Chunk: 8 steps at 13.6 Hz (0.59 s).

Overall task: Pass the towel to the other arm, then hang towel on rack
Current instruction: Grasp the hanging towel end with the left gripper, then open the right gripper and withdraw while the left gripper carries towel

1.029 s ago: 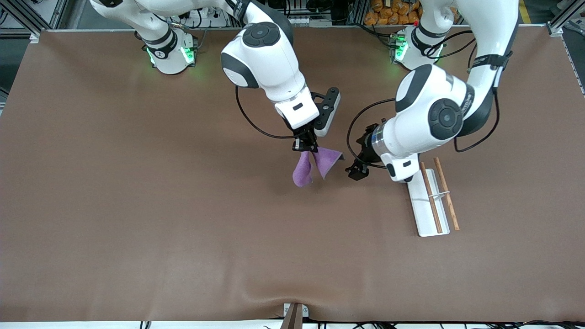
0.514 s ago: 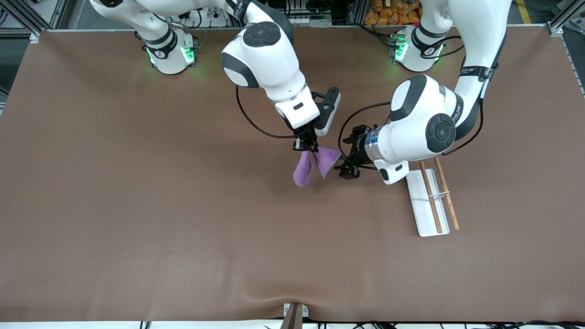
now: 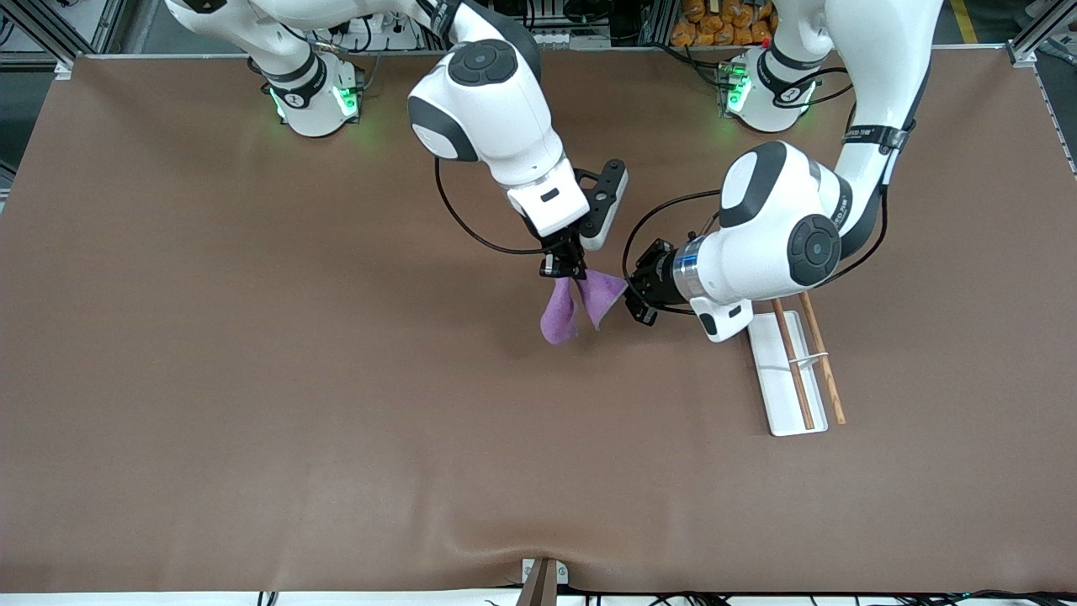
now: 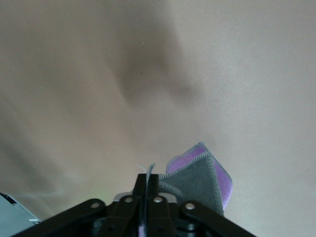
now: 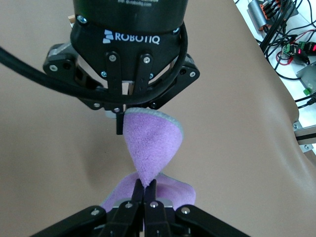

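The towel was a small purple microfibre cloth with a grey reverse and grey edging, visible in the left wrist view. It hung folded above the worktop, pinched at its upper part and at one raised corner, two lobes drooping below. The rack lay flat on the worktop toward the left arm's end: a narrow white tray base carrying two thin parallel light-brown wooden rods joined by a small white crosspiece. Towel and rack were apart.
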{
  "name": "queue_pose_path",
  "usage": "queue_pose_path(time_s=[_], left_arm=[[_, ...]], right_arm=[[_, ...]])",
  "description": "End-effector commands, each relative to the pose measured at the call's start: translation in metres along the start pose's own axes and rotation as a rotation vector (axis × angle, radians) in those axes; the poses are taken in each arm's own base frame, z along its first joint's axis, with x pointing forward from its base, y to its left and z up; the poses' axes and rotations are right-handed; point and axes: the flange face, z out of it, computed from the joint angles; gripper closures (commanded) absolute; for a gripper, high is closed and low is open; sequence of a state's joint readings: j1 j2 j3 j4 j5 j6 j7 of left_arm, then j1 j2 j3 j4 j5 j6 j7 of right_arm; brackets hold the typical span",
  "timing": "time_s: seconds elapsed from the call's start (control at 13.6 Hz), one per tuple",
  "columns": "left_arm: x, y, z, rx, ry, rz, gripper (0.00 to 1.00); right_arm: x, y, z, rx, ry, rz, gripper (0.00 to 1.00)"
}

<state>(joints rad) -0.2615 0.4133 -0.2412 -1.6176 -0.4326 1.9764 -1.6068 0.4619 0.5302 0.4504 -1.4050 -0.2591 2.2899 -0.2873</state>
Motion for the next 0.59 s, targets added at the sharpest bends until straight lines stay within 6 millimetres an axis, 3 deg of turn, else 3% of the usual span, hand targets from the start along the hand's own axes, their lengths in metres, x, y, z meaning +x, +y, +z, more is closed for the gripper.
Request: queue_pose_path(time_s=[0.0, 0.29, 0.37, 0.44, 0.51], left_arm=[[-0.004, 0.003, -0.015, -0.032, -0.014, 0.02, 1.0], [-0.004, 0.007, -0.061, -0.098, -0.014, 0.073, 1.0], [0.004, 0.008, -0.073, -0.113, -0.013, 0.117, 1.0], [0.006, 0.007, -0.084, -0.109, -0.013, 0.171, 1.0], [0.008, 0.006, -0.095, -0.099, -0.012, 0.209, 1.0]], right_arm=[[0.006, -0.001, 0.0, -0.017, 0.005, -0.015, 1.0], [0.005, 0.001, -0.001, -0.018, 0.004, -0.012, 1.0], [0.006, 0.001, -0.004, -0.019, 0.007, -0.01, 0.94], [0.007, 0.0, -0.006, -0.019, 0.009, -0.002, 0.22], [0.005, 0.002, -0.005, -0.02, 0.007, 0.001, 0.0]])
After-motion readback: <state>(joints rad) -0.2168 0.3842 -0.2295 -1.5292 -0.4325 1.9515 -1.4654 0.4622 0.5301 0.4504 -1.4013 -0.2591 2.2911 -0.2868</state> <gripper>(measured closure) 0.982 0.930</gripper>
